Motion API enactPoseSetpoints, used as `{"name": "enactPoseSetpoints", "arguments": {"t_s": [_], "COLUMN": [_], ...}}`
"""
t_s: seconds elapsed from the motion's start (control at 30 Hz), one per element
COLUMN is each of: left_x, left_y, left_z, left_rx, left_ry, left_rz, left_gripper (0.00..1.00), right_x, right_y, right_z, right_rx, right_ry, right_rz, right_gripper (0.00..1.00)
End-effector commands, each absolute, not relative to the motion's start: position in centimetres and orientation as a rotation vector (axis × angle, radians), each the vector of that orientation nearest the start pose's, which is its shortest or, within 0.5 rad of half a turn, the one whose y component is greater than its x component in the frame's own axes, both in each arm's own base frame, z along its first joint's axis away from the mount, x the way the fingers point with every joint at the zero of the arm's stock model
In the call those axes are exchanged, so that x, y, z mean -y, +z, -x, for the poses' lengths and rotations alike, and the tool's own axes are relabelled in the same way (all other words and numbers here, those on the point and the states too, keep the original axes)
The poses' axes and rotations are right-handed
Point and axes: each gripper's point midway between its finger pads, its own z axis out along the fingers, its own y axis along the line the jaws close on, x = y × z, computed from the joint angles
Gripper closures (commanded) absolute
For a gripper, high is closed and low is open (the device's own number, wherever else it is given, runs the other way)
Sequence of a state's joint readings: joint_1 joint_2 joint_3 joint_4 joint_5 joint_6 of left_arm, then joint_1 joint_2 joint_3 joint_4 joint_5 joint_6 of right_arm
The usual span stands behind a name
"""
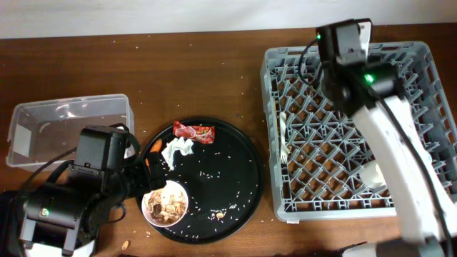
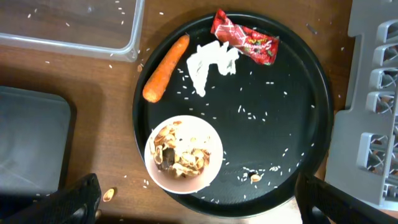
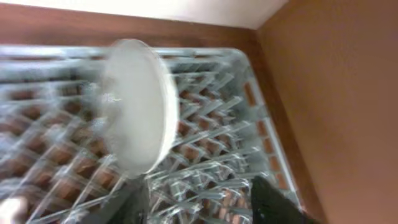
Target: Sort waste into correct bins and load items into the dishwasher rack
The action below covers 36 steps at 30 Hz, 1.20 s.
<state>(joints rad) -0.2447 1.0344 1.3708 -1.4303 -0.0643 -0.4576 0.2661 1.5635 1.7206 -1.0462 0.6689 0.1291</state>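
Counted on tray (image 2: pixel 311 81): one wrapper (image 2: pixel 244 41) at 12, one tissue (image 2: pixel 210 65), one carrot (image 2: pixel 165 68) at 10, one bowl (image 2: pixel 215 168) of scraps (image 2: pixel 180 152) at 7. One plate (image 3: pixel 134 106) upright in rack (image 3: pixel 211 137). Left gripper (image 2: pixel 202 199) spread wide, right gripper (image 3: pixel 202 202) spread too.

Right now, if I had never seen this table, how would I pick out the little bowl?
Find the large grey rack; just to its left lies a round black tray. On the tray's edge nearest the robot's left arm sits a small white bowl. It is the only dish there, heaped with brown scraps, while the carrot, tissue and red wrapper lie loose.
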Motion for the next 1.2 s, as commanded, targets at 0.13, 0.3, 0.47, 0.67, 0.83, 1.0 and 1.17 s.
{"name": "enactPoseSetpoints", "arguments": {"t_s": [0.13, 0.3, 0.47, 0.67, 0.83, 1.0, 1.17], "left_x": [3.9, 4.0, 6.8, 8.8, 9.4, 8.7, -3.7], "left_y": [26.3, 26.6, 26.3, 9.7, 0.2, 7.5, 16.2], "left_z": [-20.6, -21.1, -23.3, -31.3, -34.3, -34.7, -38.2], "left_rx": [-2.639, -2.618, -2.625, -3.064, -3.149, -3.128, -2.868], "left_ry": [-0.141, -0.153, -0.288, 0.126, 0.210, 0.275, 0.249], "left_rz": [0.304, 0.308, 0.202, 0.061, -0.064, -0.063, 0.480], "left_gripper": [0.01, 0.01, 0.04, 0.36, 0.49, 1.00, 1.00], "right_x": [-23.0, -25.8, -18.5, -16.2, -16.4, -16.3, -16.3], "right_y": [26.9, 23.0, 34.1, 35.9, 33.8, 32.9, 32.8], "right_z": [-26.3, -27.5, -24.8, -22.3, -22.5, -22.4, -22.3], "right_rx": [-2.627, -2.700, -2.363, -2.316, -2.404, -2.448, -2.449], "right_ry": [0.533, 0.516, 0.462, 0.478, 0.424, 0.396, 0.396], "right_rz": [0.521, 0.510, 0.250, 0.238, 0.254, 0.261, 0.261], "right_gripper": [0.47, 0.40, 0.01, 0.01, 0.01, 0.01, 0.01]}}
